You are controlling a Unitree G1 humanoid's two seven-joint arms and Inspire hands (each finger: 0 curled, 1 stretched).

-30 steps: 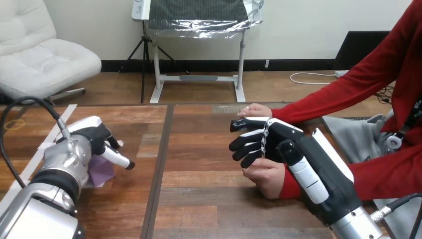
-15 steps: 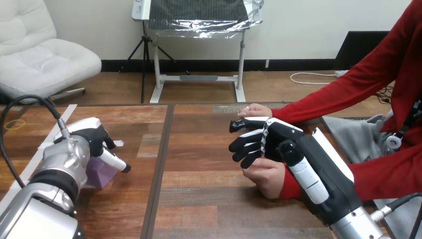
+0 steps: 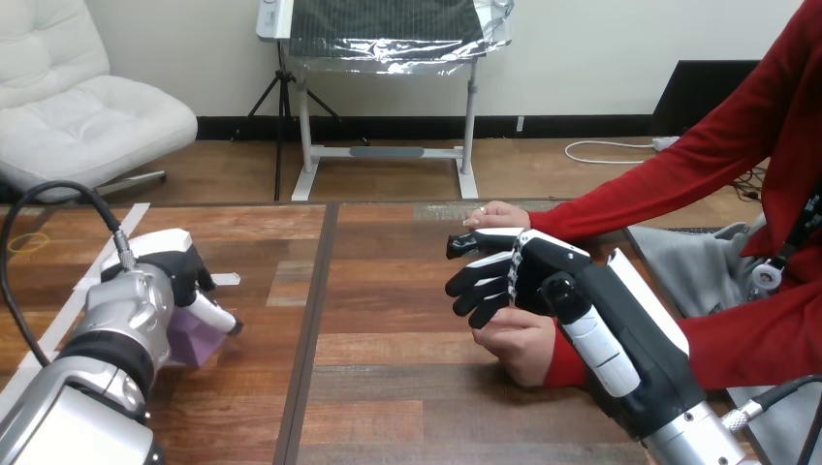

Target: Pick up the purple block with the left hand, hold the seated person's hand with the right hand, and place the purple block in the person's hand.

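Purple block point(image 3: 200, 343) lies just under the left robot hand point(image 3: 177, 275).

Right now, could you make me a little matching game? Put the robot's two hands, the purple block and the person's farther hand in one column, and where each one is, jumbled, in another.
Things:
1. left hand
2. right hand
3. purple block
4. person's farther hand

Places:
A. lying on the table, partly under a robot hand
B. between the person's nearer hand and farther hand
C. at the view's left, over the block
D. toward the table's far edge, beyond a robot hand

Pairs: 1-C, 2-B, 3-A, 4-D.
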